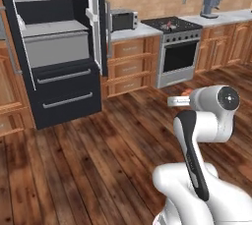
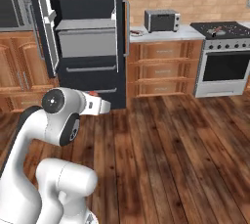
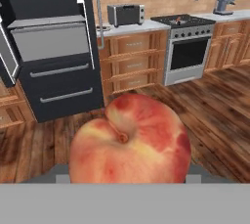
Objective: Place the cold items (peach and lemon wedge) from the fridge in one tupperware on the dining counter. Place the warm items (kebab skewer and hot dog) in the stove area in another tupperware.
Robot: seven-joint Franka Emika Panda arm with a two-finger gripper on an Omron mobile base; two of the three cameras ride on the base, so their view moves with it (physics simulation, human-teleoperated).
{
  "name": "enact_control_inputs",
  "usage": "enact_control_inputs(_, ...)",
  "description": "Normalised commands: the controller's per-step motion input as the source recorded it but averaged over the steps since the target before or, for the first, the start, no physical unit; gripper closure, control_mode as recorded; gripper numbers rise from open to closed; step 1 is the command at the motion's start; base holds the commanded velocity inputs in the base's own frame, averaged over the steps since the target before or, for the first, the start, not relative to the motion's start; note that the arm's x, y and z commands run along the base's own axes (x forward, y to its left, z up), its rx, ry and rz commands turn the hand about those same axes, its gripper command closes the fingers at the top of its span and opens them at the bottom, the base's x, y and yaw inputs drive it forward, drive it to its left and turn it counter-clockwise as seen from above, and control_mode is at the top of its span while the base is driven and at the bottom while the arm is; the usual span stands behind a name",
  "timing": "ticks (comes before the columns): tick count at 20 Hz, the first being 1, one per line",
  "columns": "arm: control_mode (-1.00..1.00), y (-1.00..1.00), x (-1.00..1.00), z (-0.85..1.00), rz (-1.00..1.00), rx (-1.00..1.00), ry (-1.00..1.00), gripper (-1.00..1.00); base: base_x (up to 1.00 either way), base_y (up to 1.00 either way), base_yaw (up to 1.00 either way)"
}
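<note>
We carry the peach [image 3: 130, 140] near the open fridge [image 1: 54, 47].
Our gripper [image 3: 128, 179] fingers pinch it; a jolt while driving could drop it.

Home kitchen, open fridge [image 1: 54, 47], stove [image 1: 174, 47], wooden cabinets [image 2: 161, 66], toaster oven [image 2: 162, 20]

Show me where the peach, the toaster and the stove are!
peach [image 3: 129, 142]: hand view, on its red and yellow skin near the stem dimple.
toaster [image 2: 161, 20]: right base view, on its front face.
stove [image 1: 178, 57]: left base view, on its dark oven door.
</note>
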Motion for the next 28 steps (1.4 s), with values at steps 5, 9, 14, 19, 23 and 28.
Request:
enact_control_inputs(5, 1.00, 0.00, 0.00, 0.00, 0.00, 0.00, 0.00, 1.00, -1.00, 0.00, -0.05)
enact_control_inputs(9, 1.00, 0.00, 0.00, 0.00, 0.00, 0.00, 0.00, 1.00, -1.00, -0.13, -0.03)
enact_control_inputs(14, 1.00, 0.00, 0.00, 0.00, 0.00, 0.00, 0.00, 1.00, -1.00, -0.40, 0.00)
enact_control_inputs(19, 1.00, 0.00, 0.00, 0.00, 0.00, 0.00, 0.00, 1.00, -1.00, -0.60, 0.00)
enact_control_inputs(23, 1.00, 0.00, 0.00, 0.00, 0.00, 0.00, 0.00, 1.00, -1.00, -0.93, 0.00)
enact_control_inputs(28, 1.00, 0.00, 0.00, 0.00, 0.00, 0.00, 0.00, 1.00, -1.00, -1.00, 0.00)
